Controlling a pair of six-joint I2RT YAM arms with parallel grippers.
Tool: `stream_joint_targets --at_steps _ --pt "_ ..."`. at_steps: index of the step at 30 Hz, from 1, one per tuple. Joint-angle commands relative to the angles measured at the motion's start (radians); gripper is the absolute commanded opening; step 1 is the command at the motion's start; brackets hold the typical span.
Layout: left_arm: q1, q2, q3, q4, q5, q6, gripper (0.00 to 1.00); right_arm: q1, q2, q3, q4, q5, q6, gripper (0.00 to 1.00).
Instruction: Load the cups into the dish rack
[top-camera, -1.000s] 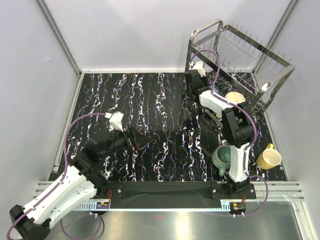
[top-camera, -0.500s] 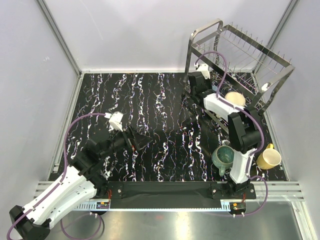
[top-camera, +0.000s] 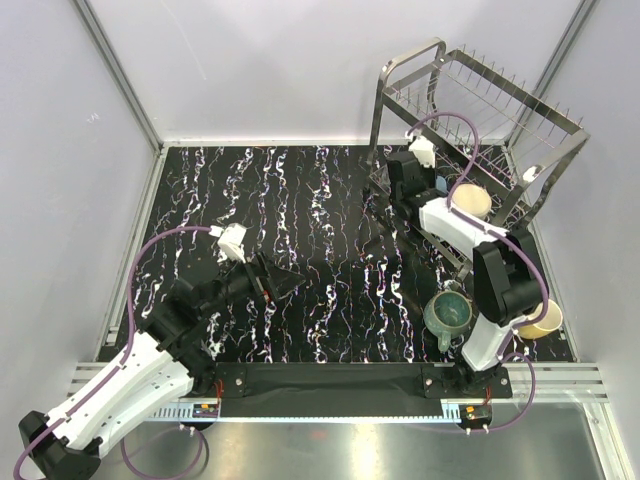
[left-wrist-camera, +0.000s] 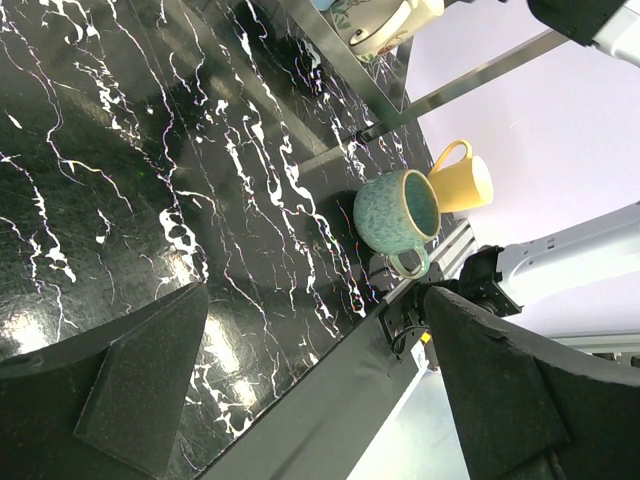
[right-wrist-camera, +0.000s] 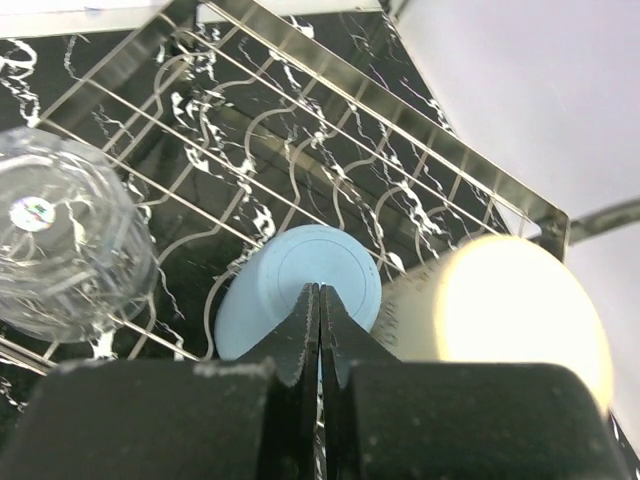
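Observation:
The wire dish rack (top-camera: 500, 110) stands at the back right. In the right wrist view the small light-blue cup (right-wrist-camera: 265, 290) lies bottom-up on the rack's lower wires (right-wrist-camera: 400, 110), between the clear glass tumbler (right-wrist-camera: 60, 250) and the cream mug (right-wrist-camera: 500, 310). My right gripper (right-wrist-camera: 320, 290) is shut and empty just above the blue cup; it also shows in the top view (top-camera: 412, 180). The cream mug (top-camera: 470, 200) sits in the rack. The teal mug (top-camera: 450, 312) and yellow mug (top-camera: 547, 320) stand on the table at the front right. My left gripper (top-camera: 285, 283) is open and empty.
The black marbled table (top-camera: 300, 200) is walled by grey panels at the left, back and right. My right arm's elbow (top-camera: 505, 285) hangs over the teal and yellow mugs. In the left wrist view the teal mug (left-wrist-camera: 397, 212) and yellow mug (left-wrist-camera: 462, 180) stand near the front rail.
My right gripper has moved right and a little nearer, over the rack's lower tier, and its elbow has swung right. The left arm and the mugs have not moved.

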Motion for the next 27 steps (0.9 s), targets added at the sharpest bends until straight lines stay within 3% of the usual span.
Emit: stream_joint_targets --at_steps 1,15,27 --pt "0.003 -0.003 -0.005 0.069 0.032 -0.006 0.96 -0.006 -0.016 -0.06 -0.145 0.008 0.072 0.0" --pt "0.003 0.013 -0.004 0.092 0.047 -0.022 0.96 -0.004 -0.093 -0.137 -0.246 -0.003 0.159 0.0" --pt "0.001 0.028 0.001 0.107 0.055 -0.031 0.96 -0.004 -0.137 -0.203 -0.222 -0.017 0.158 0.0"
